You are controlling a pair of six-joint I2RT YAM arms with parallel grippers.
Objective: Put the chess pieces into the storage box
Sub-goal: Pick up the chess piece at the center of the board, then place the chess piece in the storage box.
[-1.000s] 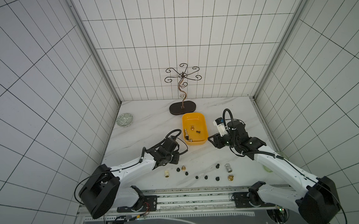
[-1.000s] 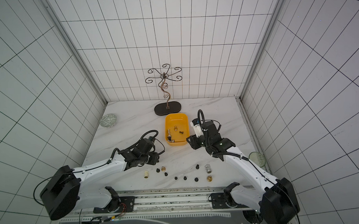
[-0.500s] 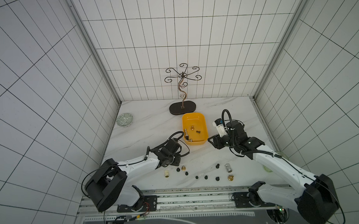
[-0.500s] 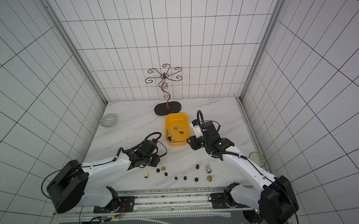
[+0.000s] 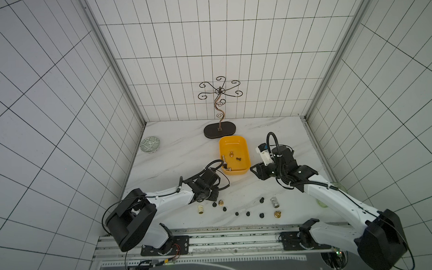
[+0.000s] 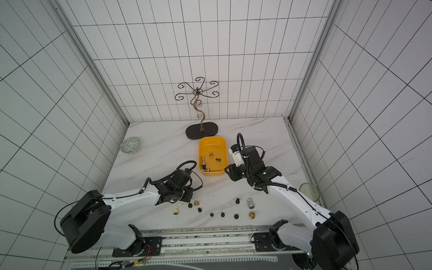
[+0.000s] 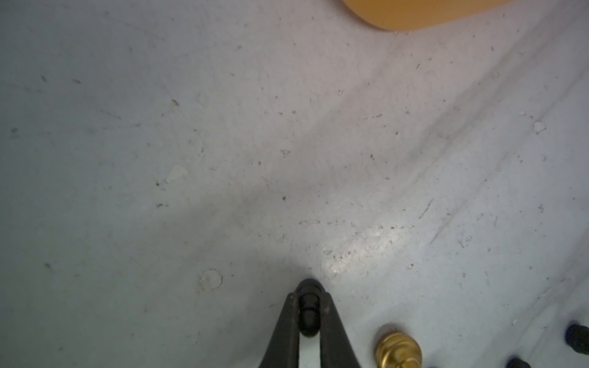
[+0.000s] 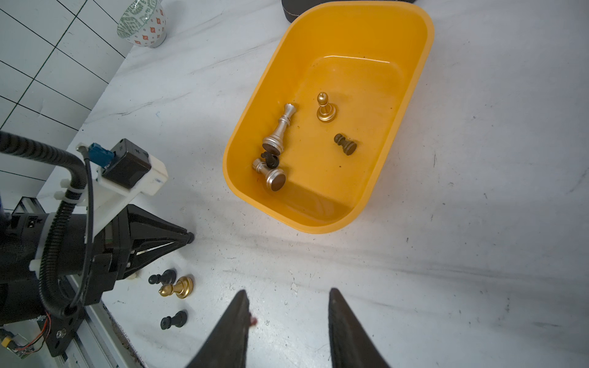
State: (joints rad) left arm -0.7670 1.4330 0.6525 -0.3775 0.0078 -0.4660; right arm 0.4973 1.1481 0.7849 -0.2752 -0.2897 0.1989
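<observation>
Five chess pieces are counted in the storage box, ten on the table; the box is set mid-table, long axis toward the back wall. A black pawn, hidden in both top views, is seen clamped by the left gripper; the right gripper is spread, empty.

Both top views sit way up high, staring steeply down at the whole bench (basically twins). Left wrist cam hugs the surface; right wrist cam, higher, frames the storage box, which both top views share.
</observation>
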